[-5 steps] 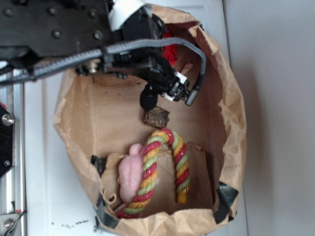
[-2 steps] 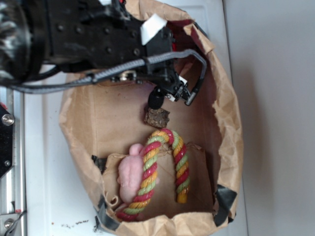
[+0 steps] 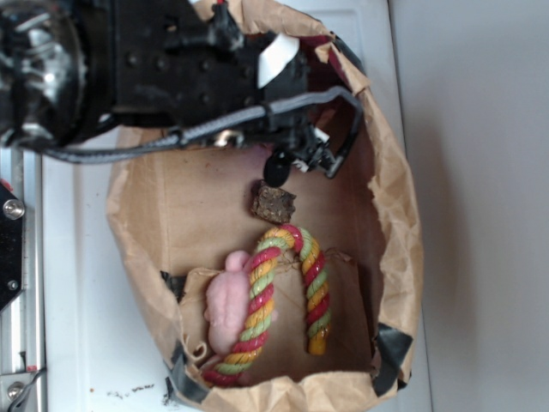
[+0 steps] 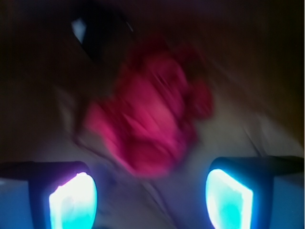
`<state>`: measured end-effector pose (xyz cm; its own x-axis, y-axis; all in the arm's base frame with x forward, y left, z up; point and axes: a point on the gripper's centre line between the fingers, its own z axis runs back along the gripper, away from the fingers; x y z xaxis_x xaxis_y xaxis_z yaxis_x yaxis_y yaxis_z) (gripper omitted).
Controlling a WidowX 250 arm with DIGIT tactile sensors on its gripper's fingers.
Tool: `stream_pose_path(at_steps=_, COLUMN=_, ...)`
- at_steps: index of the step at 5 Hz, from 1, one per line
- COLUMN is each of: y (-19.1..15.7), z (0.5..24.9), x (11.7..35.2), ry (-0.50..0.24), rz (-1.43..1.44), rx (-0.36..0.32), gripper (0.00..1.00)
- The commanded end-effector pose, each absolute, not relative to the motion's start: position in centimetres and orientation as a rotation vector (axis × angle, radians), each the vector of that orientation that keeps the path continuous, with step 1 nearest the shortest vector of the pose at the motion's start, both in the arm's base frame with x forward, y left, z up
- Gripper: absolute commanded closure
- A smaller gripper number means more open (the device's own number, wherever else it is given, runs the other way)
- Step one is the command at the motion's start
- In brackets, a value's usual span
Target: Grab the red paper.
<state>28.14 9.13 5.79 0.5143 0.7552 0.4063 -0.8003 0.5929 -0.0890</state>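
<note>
The wrist view, which is blurred by motion, shows the red paper (image 4: 150,129) as a crumpled red wad lying on the brown floor of the paper bag (image 3: 399,223). It sits ahead of the hand (image 4: 150,195), centred between the two finger pads (image 4: 71,202), which glow blue at the lower edge of that view. The pads stand well apart, with nothing between them, and neither touches the wad.

In the exterior view the black arm (image 3: 154,69) reaches into the upper end of the bag and covers the place where the red paper lies, so the wad itself cannot be made out there. The hand (image 3: 300,159) hangs just above the brown rough chunk (image 3: 273,203), which rests on the bag floor. Below the chunk, the red, green and yellow twisted rope (image 3: 279,296) lies in an arch. The fuzzy pink lump (image 3: 226,300) lies against the rope's left leg. The bag stands on a white worktop (image 3: 73,283).
</note>
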Motion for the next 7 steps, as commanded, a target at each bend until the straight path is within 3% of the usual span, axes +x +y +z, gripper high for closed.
stream_pose_path(at_steps=1, y=9.4, z=8.3, x=27.8, ry=-0.504, rz=0.956, rx=0.139, gripper=0.00)
stream_pose_path(at_steps=4, y=9.4, z=8.4, x=28.1, ry=-0.520, rz=0.961, rx=0.105, gripper=0.00)
stream_pose_path(at_steps=6, y=11.0, z=8.6, x=32.3, ry=-0.535, rz=0.935, rx=0.029, gripper=0.00)
stream_pose_path(at_steps=7, y=11.4, z=8.8, x=33.6, ry=-0.545, rz=0.927, rx=0.022, gripper=0.00)
